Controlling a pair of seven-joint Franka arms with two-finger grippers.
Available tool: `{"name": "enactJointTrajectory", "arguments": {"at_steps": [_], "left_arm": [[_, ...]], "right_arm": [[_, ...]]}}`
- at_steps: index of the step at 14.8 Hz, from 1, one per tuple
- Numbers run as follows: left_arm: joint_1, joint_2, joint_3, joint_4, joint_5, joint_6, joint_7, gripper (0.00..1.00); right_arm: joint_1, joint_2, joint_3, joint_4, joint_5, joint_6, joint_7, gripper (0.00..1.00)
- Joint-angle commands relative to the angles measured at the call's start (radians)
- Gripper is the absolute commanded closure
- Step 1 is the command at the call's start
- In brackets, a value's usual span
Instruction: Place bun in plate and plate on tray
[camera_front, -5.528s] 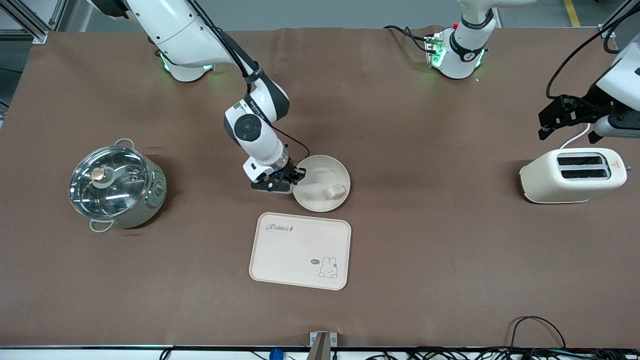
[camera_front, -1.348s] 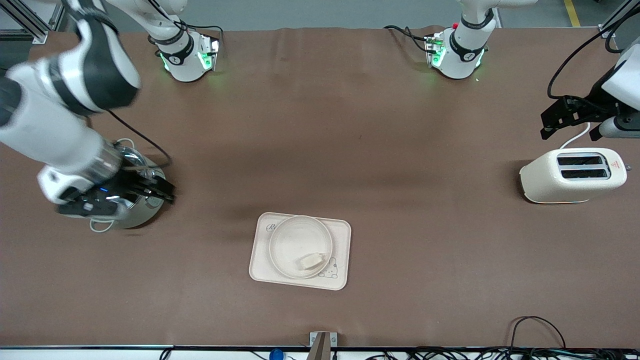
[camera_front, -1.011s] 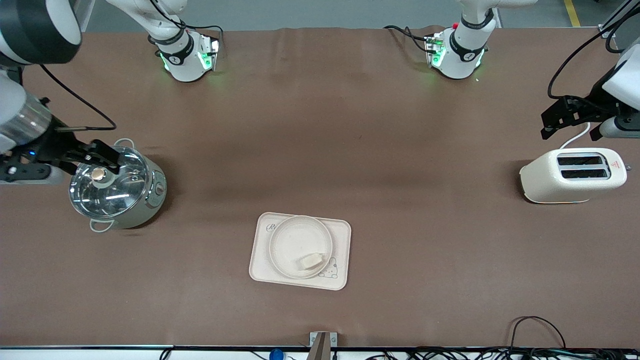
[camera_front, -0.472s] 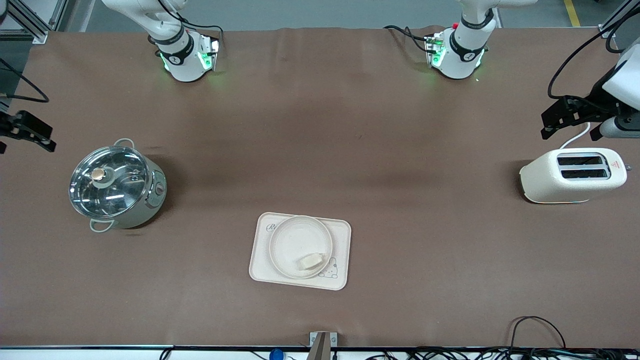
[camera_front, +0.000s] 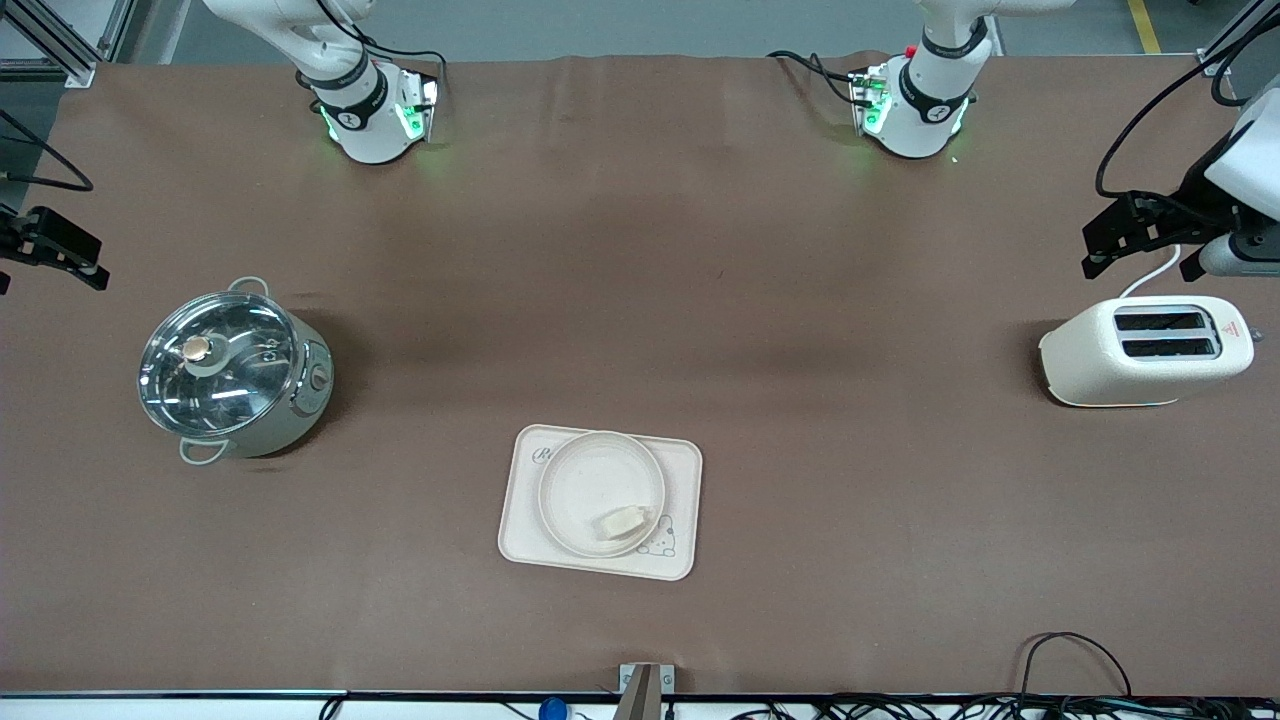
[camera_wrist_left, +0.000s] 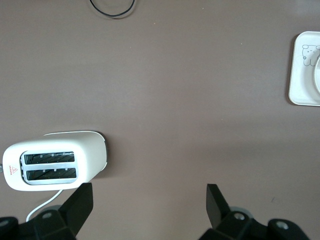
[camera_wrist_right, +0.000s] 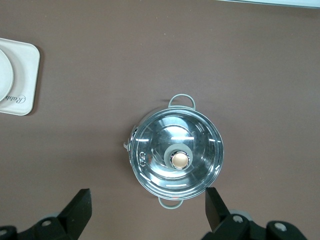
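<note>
The cream tray (camera_front: 685, 462) with its rabbit drawing lies near the front edge of the table. The round plate (camera_front: 585, 478) rests on it. In the plate, on the side nearest the front camera, sits the small pale bun (camera_front: 621, 522). My right gripper (camera_front: 85, 262) hangs open and empty over the right arm's end of the table, beside the pot. My left gripper (camera_front: 1092, 245) hangs open and empty over the left arm's end, beside the toaster. The left wrist view shows a tray corner (camera_wrist_left: 304, 75) far from my left gripper (camera_wrist_left: 148, 197). The right wrist view shows another tray corner (camera_wrist_right: 22, 80) far from my right gripper (camera_wrist_right: 147, 197).
A steel pot with a glass lid (camera_front: 232, 372) stands toward the right arm's end; it fills the middle of the right wrist view as the pot (camera_wrist_right: 176, 155). A cream toaster (camera_front: 1145, 350) stands toward the left arm's end, the same toaster (camera_wrist_left: 55, 162) showing in the left wrist view. Cables (camera_front: 1070, 650) lie at the front edge.
The plate with the bun, earlier on the table, now rests on the tray. My right gripper has swung off past the pot to the table's end. The left arm has not moved.
</note>
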Motion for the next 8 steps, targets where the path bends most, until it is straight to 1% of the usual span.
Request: {"name": "enactJointTrajectory", "arguments": {"at_steps": [1,4,8], "left_arm": [[0.001,0.003,0.002,0.016,-0.007,-0.017,0.001,0.00],[0.001,0.003,0.002,0.016,-0.007,-0.017,0.002,0.00],[0.001,0.003,0.002,0.016,-0.007,-0.017,0.001,0.00]], "right_arm": [[-0.003,-0.036,-0.005,-0.019,0.011,-0.003,0.000,0.00],[-0.009,-0.036,-0.007,-0.019,0.012,-0.006,0.016,0.00],[0.012,-0.036,-0.004,-0.019,0.012,-0.011,0.051,0.00]]}}
